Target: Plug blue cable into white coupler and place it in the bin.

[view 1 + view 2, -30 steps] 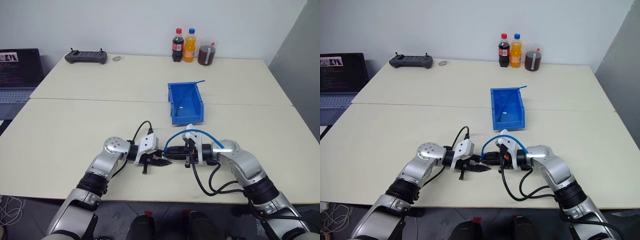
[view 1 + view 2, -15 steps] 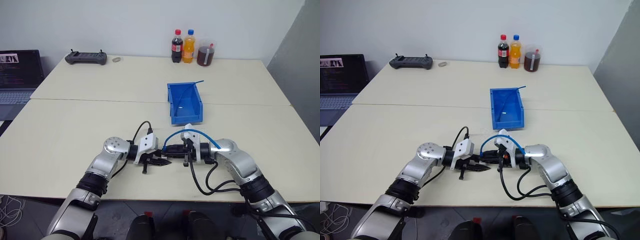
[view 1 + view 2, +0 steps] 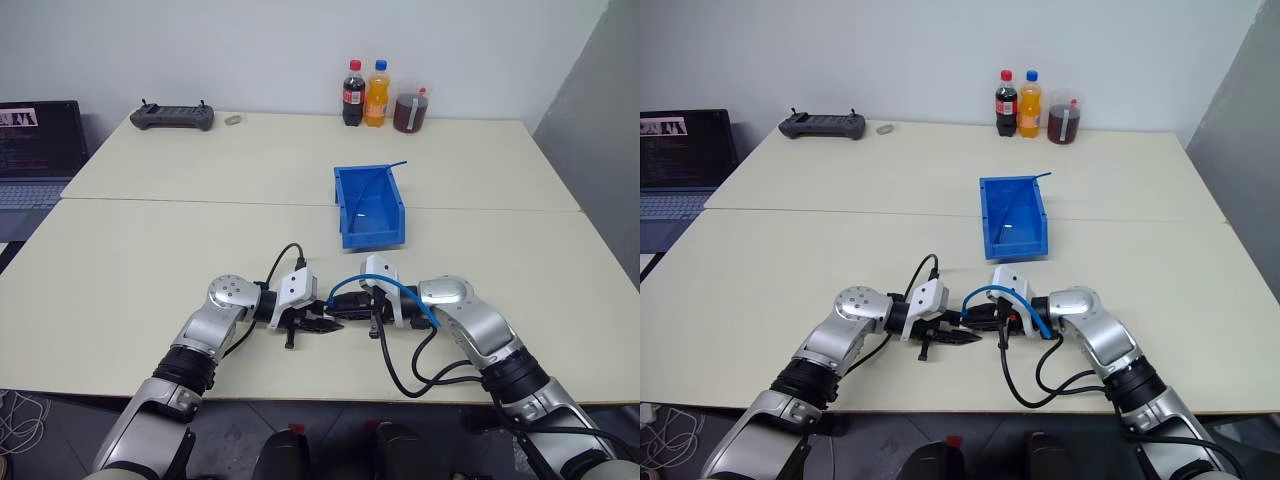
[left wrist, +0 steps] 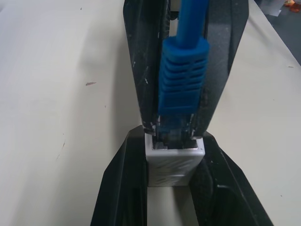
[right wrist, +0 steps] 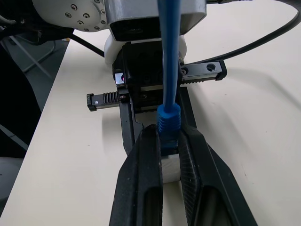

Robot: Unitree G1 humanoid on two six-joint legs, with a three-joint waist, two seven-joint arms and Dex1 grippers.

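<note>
Over the pale tabletop (image 3: 150,260), left tool (image 3: 318,324) clamped the rigid coupler (image 4: 173,162); right tool (image 3: 340,310) clamped the limp, light cable (image 4: 182,80) by its boot, plug seated.

blue cable (image 4: 182,80): ribbed boot, clear plug seated in the coupler's socket; cord arches near the table's front edge
white coupler (image 4: 173,162): small smooth block, at the plug's end
bin (image 3: 343,213): bright blue, upright mid-table, well apart
</note>
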